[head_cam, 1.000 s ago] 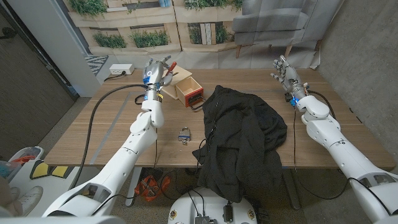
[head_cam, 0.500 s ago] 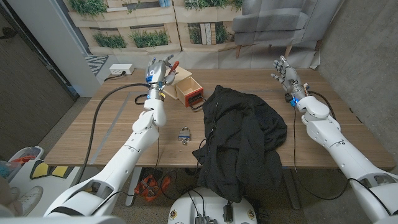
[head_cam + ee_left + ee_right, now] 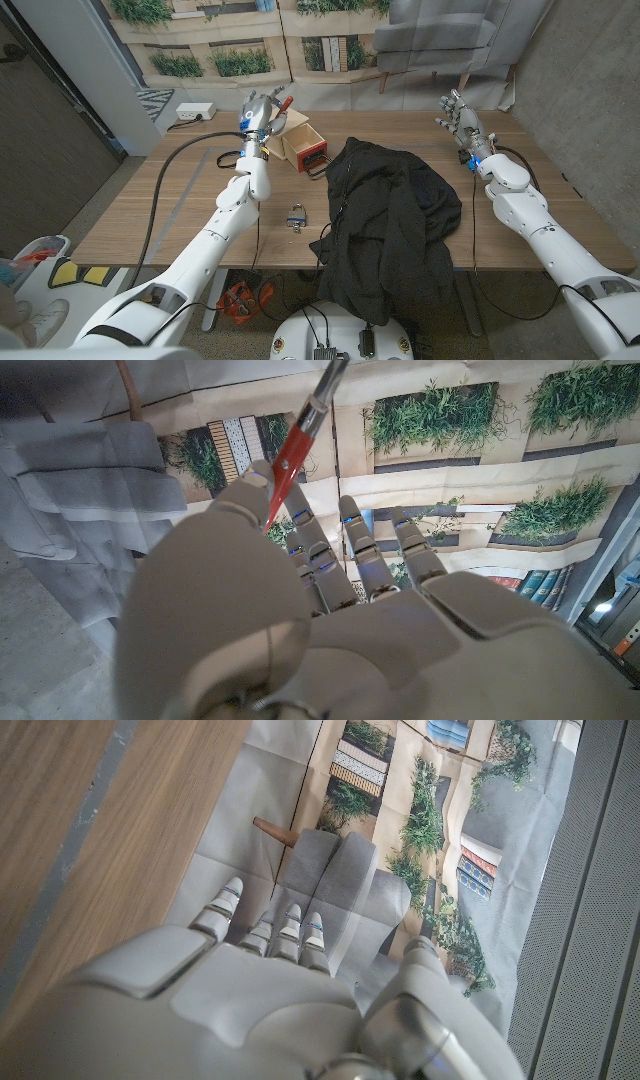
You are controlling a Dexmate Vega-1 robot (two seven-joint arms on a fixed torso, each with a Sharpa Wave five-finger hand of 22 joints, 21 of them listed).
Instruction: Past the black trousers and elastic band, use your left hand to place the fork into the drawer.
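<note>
Red-handled fork [image 3: 282, 104] sits pinched in my left hand [image 3: 258, 114], raised above the wooden drawer [image 3: 303, 144] near the table's far edge; light, stiff, probably slippery, so I grip the handle. My right hand [image 3: 458, 118] holds nothing, fingers spread.

We see a red-handled fork [image 3: 283, 104], an orange-brown wooden drawer [image 3: 303, 143], black trousers [image 3: 390, 215], a brown wood-grain table [image 3: 180, 200] and white-grey hands [image 3: 457, 112].

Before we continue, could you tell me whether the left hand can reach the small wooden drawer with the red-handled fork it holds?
Probably yes: the left hand holds the red-handled fork just beside the open wooden drawer, nothing between.
</note>
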